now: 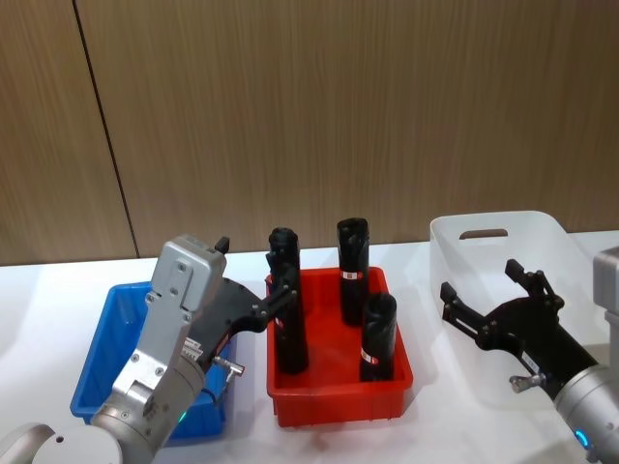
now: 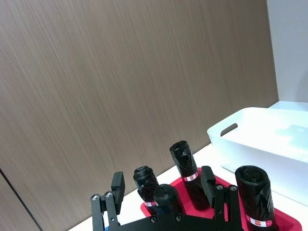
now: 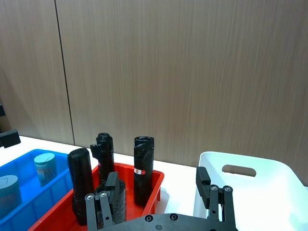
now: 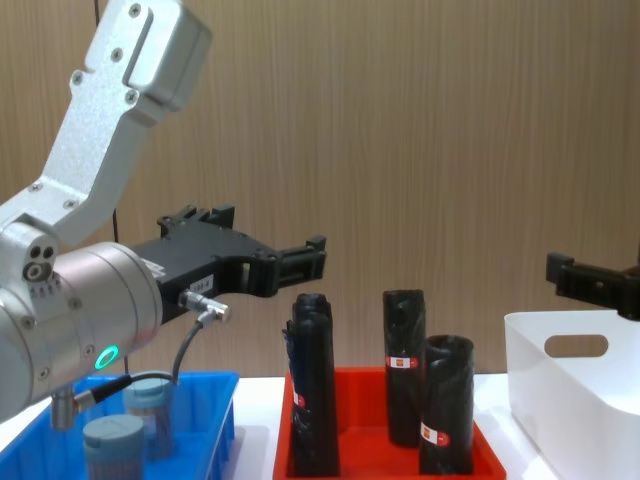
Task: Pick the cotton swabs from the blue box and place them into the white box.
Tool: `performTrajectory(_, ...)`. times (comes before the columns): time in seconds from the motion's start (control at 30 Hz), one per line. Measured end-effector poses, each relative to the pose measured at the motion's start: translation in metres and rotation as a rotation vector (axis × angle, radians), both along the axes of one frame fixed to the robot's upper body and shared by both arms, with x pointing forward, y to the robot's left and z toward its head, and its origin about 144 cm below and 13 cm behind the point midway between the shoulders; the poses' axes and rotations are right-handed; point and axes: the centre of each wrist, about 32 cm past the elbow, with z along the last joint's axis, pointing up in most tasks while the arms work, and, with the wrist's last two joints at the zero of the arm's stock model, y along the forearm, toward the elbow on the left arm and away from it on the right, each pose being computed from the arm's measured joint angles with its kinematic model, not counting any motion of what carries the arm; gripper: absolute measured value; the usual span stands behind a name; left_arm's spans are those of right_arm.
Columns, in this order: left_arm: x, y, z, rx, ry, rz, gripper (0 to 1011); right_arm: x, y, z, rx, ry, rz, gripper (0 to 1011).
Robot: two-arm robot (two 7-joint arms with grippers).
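Note:
Two cotton swabs jars (image 3: 45, 166) (image 4: 112, 440) with pale blue lids stand in the blue box (image 1: 111, 329) (image 3: 29, 202) (image 4: 215, 410) at the left. In the head view my left arm covers them. My left gripper (image 1: 253, 266) (image 2: 163, 185) (image 4: 270, 240) hangs open and empty above the blue box's right side, pointing toward the red tray. The white box (image 1: 542, 232) (image 2: 269, 139) (image 3: 269, 187) (image 4: 570, 400) stands at the right. My right gripper (image 1: 481, 280) (image 3: 157, 183) hovers open over its near left part, holding nothing.
A red tray (image 1: 338, 396) (image 4: 385, 455) sits between the two boxes and holds several upright black rolls (image 1: 352, 256) (image 2: 183, 163) with red-white labels. A wood-panelled wall stands close behind the white table (image 1: 58, 290).

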Motion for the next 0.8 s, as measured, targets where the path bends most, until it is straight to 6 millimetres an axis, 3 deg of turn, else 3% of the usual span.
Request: performTrajectory(0.8,0.0,0.0,0.0,0.0,0.0,0.0,1004,0.0,0.0,0.0,0.0,0.0,0.0,1002)
